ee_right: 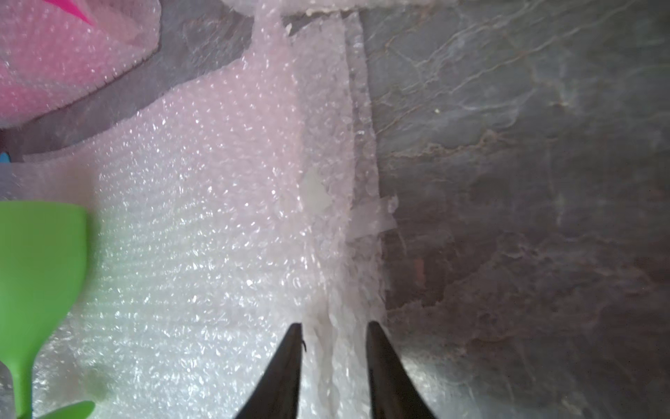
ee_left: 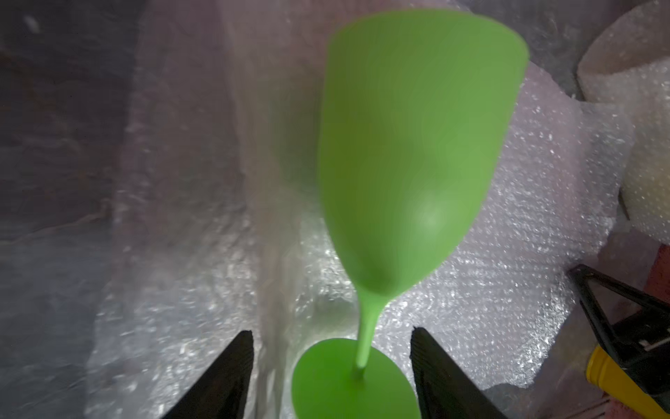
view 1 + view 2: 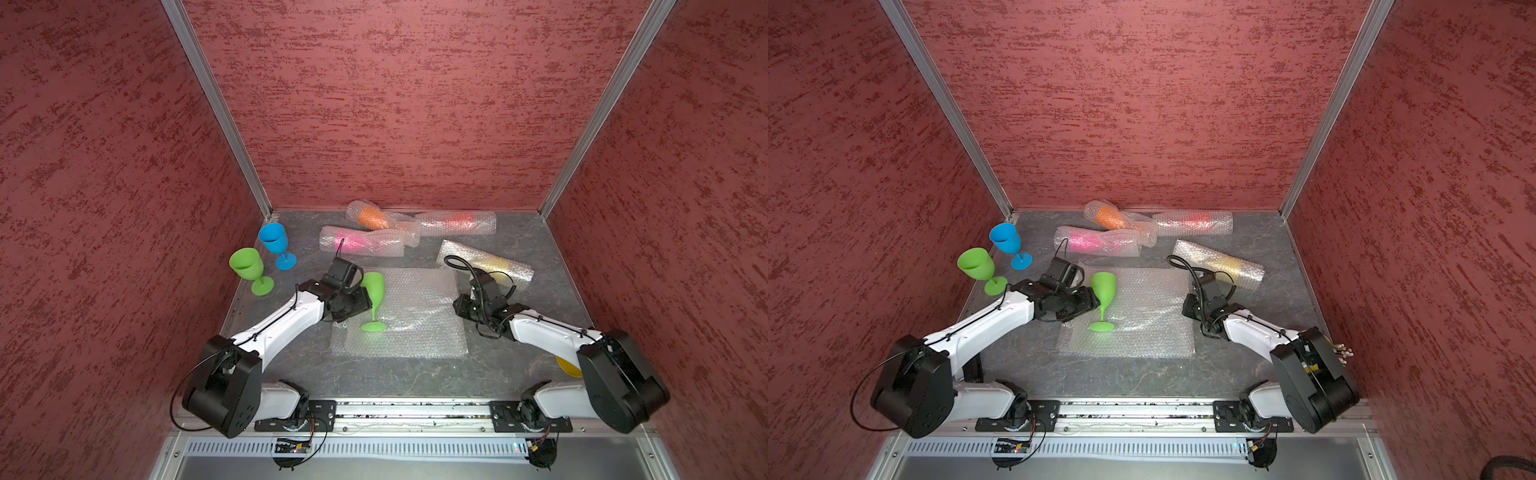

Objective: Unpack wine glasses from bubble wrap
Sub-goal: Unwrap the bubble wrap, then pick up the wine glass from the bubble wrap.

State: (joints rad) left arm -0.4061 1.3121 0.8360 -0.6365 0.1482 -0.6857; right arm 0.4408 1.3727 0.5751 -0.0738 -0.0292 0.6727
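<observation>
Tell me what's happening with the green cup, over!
Left gripper open, straddling green plastic stemmed goblet, not gripping. Goblet on its side on flat clear bubble wrap sheet. Right gripper open at sheet's edge. Bubble-wrapped pink goblet behind, out of the way.

No readable text or labels

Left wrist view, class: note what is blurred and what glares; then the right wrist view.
Left wrist view: the green glass is smeared soft, the bubble wrap glints white around it. Right wrist view: the bubble wrap sparkles, the green glass at the edge is soft, the table veining clearer.
</observation>
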